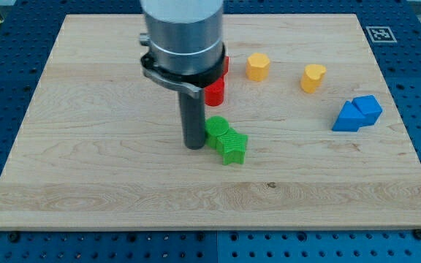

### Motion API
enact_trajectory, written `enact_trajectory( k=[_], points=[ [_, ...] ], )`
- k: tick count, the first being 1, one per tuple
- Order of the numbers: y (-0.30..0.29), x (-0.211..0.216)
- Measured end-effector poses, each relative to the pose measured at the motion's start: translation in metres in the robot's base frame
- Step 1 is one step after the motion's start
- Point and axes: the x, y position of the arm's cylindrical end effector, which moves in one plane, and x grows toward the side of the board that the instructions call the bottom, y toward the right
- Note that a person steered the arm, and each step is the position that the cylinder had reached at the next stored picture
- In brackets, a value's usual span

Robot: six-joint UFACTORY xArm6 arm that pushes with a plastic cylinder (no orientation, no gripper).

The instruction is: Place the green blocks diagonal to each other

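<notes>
A: Where are the greens?
B: Mid-board. Green block (216,129) touches the green star (233,147) — star sits toward the view's lower right, already roughly diagonal. My tip (194,145) is against the block's left side.
A: Jaws?
B: None on this rig — bare rod, holding nothing.
A: Next?
B: Probably a light nudge, then back off.

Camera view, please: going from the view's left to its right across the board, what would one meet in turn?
My tip → green blocks, touching each other just right of it → yellow hexagonal block → yellow heart-shaped block → blue blocks.
</notes>
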Motion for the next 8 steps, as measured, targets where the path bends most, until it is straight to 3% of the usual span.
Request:
enact_trajectory(
  k=[2,4,6,8],
  points=[
    [0.015,-0.001],
    [0.023,0.032],
    [0.068,0.032],
    [0.029,0.027]
  ],
)
